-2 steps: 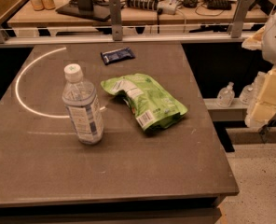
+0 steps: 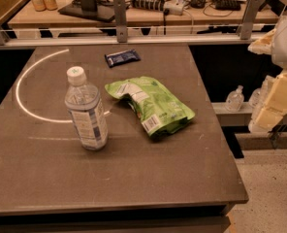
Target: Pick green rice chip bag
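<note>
The green rice chip bag (image 2: pixel 151 106) lies flat near the middle of the dark table (image 2: pixel 134 188), a bright lime-green glossy bag with white label panels and a barcode toward its near end. My gripper (image 2: pixel 275 103) shows as cream-coloured parts at the right edge of the view. It hangs off the table's right side, well apart from the bag and holding nothing that I can see.
A clear water bottle (image 2: pixel 86 111) with a white cap stands upright just left of the bag. A small dark blue wrapper (image 2: pixel 122 58) lies at the table's far edge. A metal rail (image 2: pixel 134 37) and a cluttered desk run behind. Small bottles (image 2: pixel 234 100) sit on a low shelf to the right.
</note>
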### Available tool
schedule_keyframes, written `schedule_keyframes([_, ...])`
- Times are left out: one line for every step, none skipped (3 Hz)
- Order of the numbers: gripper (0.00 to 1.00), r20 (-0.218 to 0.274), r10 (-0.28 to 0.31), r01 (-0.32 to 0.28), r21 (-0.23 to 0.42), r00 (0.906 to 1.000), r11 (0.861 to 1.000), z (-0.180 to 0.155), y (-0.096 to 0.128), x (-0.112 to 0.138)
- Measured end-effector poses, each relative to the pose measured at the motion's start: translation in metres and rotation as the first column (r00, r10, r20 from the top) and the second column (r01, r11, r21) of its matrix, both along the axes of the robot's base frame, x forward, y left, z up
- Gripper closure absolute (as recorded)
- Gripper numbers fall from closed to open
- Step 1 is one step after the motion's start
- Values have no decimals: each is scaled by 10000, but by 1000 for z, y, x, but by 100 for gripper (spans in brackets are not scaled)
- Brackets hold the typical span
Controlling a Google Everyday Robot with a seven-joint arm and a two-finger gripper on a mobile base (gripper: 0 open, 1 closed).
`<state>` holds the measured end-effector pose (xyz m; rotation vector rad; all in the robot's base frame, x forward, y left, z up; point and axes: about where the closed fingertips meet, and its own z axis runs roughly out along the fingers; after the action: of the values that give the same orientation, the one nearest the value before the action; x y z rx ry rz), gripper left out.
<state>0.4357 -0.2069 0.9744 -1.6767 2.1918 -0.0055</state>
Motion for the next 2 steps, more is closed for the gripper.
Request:
schedule_keyframes([0, 135, 184, -206, 1821, 9997, 9831, -19, 28, -2])
schedule_keyframes([0, 303, 331, -417, 3549, 9990, 9340, -30, 73, -6])
